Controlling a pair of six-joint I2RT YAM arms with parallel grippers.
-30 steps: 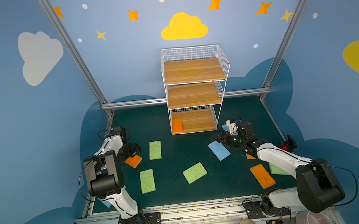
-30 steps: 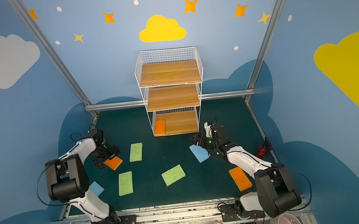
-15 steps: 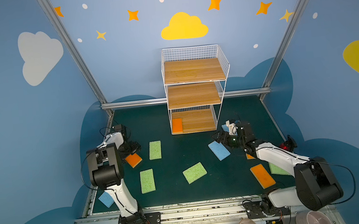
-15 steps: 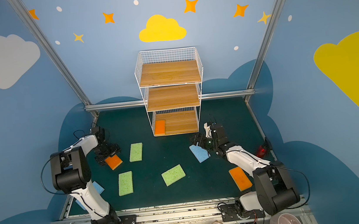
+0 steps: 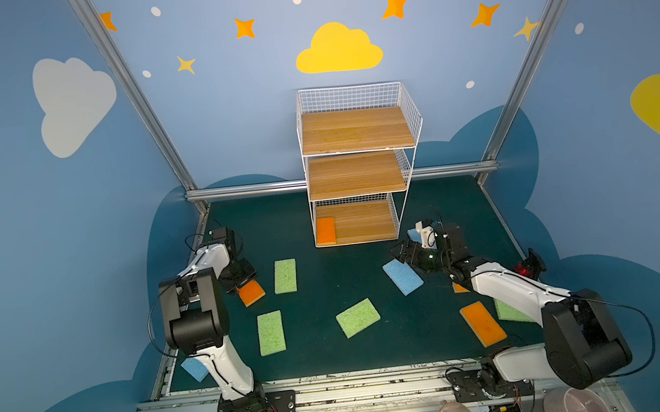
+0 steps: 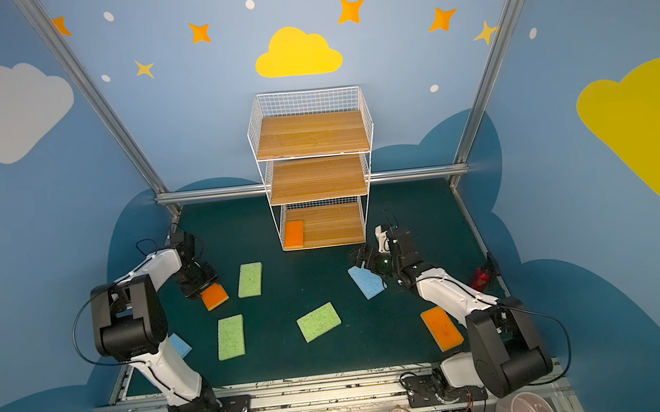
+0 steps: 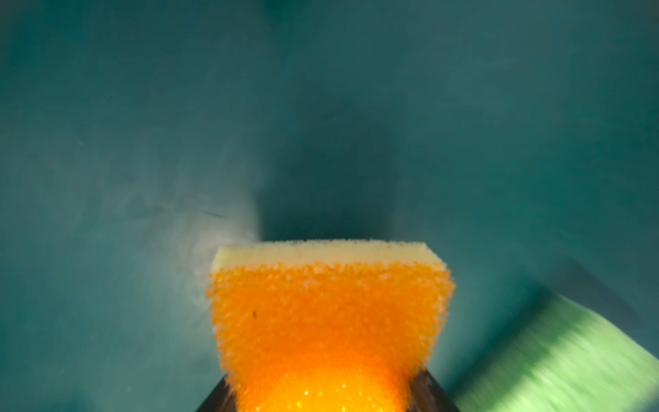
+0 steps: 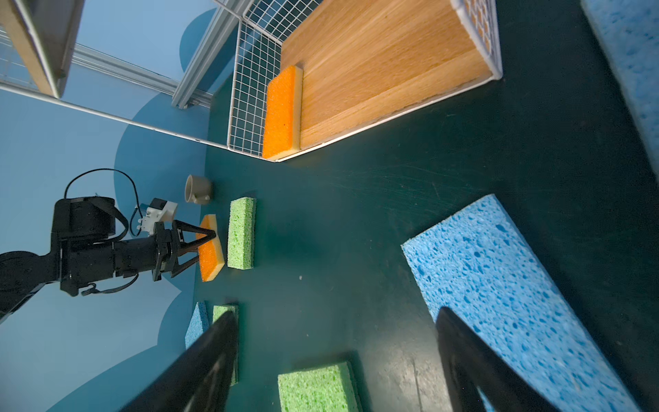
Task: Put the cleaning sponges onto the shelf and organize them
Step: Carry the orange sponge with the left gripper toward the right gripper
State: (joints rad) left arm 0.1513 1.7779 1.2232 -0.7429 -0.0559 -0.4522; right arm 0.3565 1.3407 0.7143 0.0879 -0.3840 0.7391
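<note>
The white wire shelf (image 5: 354,137) (image 6: 312,133) stands at the back, with one orange sponge (image 5: 325,231) (image 8: 281,114) on its bottom board. My left gripper (image 5: 244,285) (image 6: 203,289) (image 7: 321,403) is shut on another orange sponge (image 5: 251,294) (image 7: 328,314) (image 8: 211,249) at the mat's left edge, pinching its sides. My right gripper (image 5: 402,256) (image 8: 338,364) stands open, low over the mat, one finger over the edge of a blue sponge (image 5: 402,276) (image 8: 517,285). Green sponges (image 5: 285,276) (image 5: 271,332) (image 5: 358,317) lie loose in the middle.
More sponges lie about: orange (image 5: 483,324), green (image 5: 510,311) half under the right arm, blue (image 5: 194,367) by the left base, blue (image 5: 414,233) behind the right wrist. A beige cup (image 8: 198,189) sits near the left wall, and a red object (image 5: 525,268) lies at the right edge.
The left gripper's jaws have closed in on the orange sponge. The left arm's elbow has swung forward. The right arm has hardly moved.
</note>
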